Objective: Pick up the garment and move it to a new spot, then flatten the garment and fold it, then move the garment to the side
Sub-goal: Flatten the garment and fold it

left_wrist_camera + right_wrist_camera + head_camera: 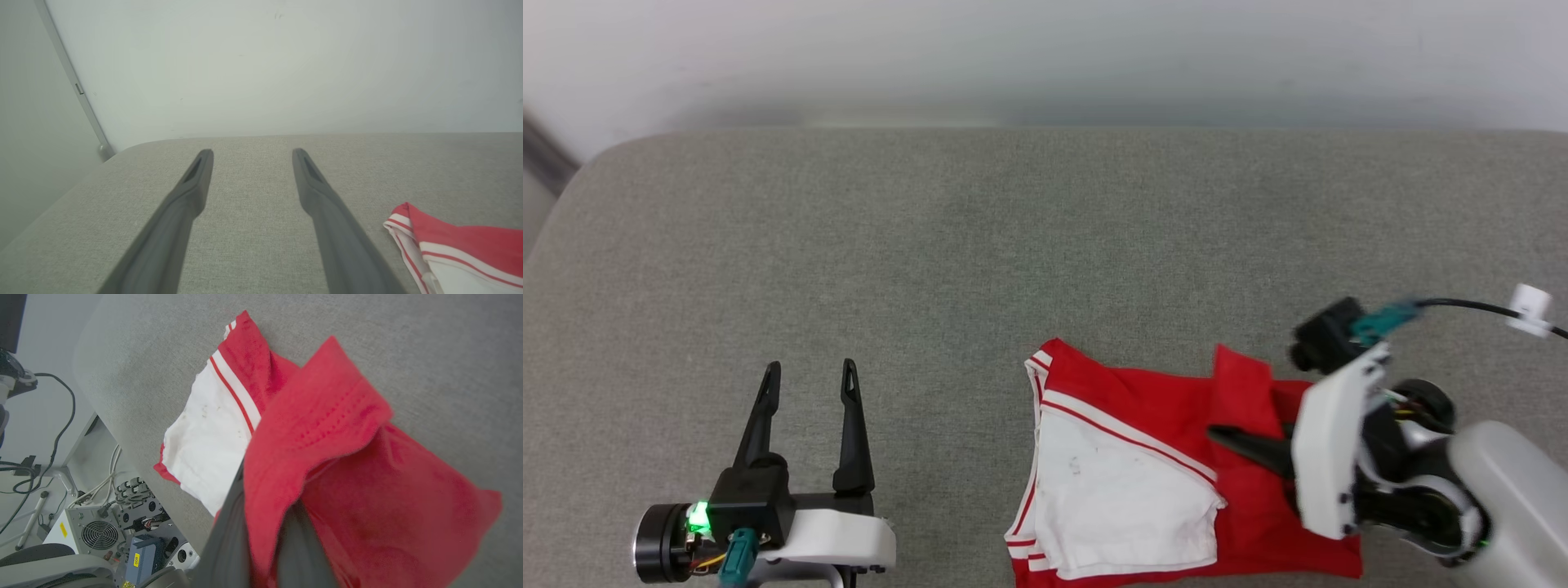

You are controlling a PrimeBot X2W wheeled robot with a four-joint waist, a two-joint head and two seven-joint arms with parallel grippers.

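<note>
Two grippers, one busy: your right gripper [267, 539] is clamped on a red fold of the shirt [1127, 482], bunched near-right on the grey surface [849, 245]; your left gripper [809, 384] stands spread. Soft, light cloth will likely droop: take it by the hems.

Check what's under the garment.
Visible: grey fabric surface beneath the garment. A red fold pinched in the right gripper hides the jaws' tips in its wrist view. Between layers: unseen.
</note>
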